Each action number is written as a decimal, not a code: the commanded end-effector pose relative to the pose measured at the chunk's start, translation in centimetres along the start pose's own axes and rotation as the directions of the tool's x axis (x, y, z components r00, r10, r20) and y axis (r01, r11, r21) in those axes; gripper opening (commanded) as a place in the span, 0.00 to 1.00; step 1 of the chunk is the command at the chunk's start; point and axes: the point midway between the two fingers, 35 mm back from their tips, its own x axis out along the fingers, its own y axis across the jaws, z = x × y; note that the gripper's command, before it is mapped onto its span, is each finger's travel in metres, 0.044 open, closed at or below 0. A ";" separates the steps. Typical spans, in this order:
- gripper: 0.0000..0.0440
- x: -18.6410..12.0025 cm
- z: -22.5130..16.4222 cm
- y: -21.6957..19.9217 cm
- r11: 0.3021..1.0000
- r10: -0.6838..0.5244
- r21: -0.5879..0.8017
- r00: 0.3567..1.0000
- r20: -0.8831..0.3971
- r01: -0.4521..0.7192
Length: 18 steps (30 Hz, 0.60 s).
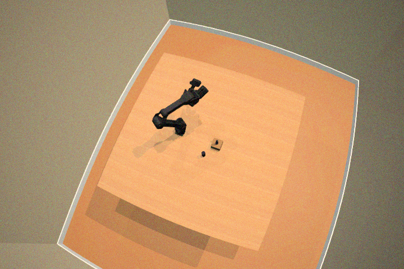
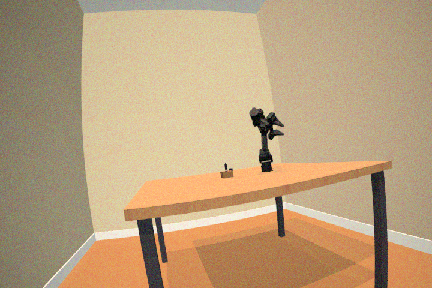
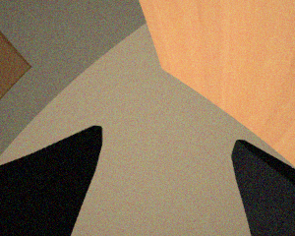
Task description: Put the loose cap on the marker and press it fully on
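The dark marker (image 1: 216, 142) (image 2: 225, 166) stands upright in the small wooden holder block (image 1: 219, 149) (image 2: 226, 174). The small black cap (image 1: 203, 153) (image 2: 230, 168) stands loose on the table beside the block, apart from it; in the exterior view it shows just behind the block. My gripper (image 2: 283, 129) (image 3: 170, 142) is open, with nothing between its fingers. It is raised high above the table on the far side of the arm base from the cap, and points away from the block. Neither marker nor cap shows in the wrist view.
The wooden table (image 1: 256, 126) (image 2: 189, 188) (image 3: 236, 49) carries the arm base (image 1: 180, 127) (image 2: 266, 165), with the holder block and cap to one side of it. The wrist view shows a table corner, walls and a brown patch at the left edge.
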 end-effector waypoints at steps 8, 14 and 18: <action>0.75 -1.7 2.4 0.3 0.999 0.024 0.025 0.995 0.098 -0.027; 0.75 -2.7 3.7 0.3 0.998 0.037 0.038 0.987 0.154 -0.043; 0.75 -3.5 4.6 0.3 0.997 0.044 0.046 0.981 0.191 -0.054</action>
